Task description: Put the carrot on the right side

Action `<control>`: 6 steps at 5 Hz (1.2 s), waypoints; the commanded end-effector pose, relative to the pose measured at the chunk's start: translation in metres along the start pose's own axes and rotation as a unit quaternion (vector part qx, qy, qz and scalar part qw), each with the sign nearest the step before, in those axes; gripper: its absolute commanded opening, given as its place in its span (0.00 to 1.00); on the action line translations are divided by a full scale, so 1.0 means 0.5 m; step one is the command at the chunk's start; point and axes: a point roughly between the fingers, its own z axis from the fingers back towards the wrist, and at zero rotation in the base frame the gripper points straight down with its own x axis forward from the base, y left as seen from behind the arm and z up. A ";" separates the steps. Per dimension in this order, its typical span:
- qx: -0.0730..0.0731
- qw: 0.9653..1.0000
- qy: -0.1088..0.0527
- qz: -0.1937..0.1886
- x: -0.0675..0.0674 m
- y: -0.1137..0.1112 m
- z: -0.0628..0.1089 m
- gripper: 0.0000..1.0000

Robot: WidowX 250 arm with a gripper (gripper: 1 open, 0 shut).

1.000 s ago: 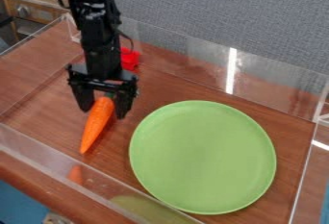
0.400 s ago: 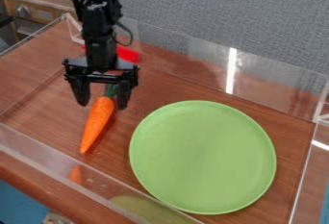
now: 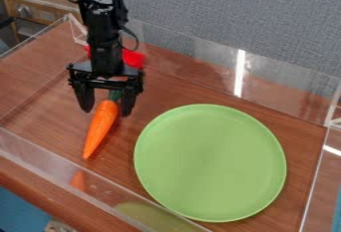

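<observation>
Pincer [image 3: 107, 102] slightly lower than moment ago, jaws wide open around carrot's leafy top, gripping nothing. Carrot [image 3: 100, 128] lies on wooden table [image 3: 40, 107], left of green plate [image 3: 210, 162], apart from it. Red block [image 3: 132, 58] behind pincer, partly hidden.

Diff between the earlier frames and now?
The hand went up off the carrot a little after the first frame, then came partway back down around its leafy top, fingers open. Carrot, green plate and red block stayed put.
</observation>
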 end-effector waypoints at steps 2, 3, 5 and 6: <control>0.003 0.997 -0.018 -0.073 0.004 0.020 0.033 1.00; 0.003 0.995 -0.013 -0.098 -0.007 0.030 0.033 1.00; 0.003 0.991 -0.020 -0.135 -0.037 -0.015 0.069 1.00; 0.002 0.990 -0.017 -0.137 -0.038 -0.026 0.068 1.00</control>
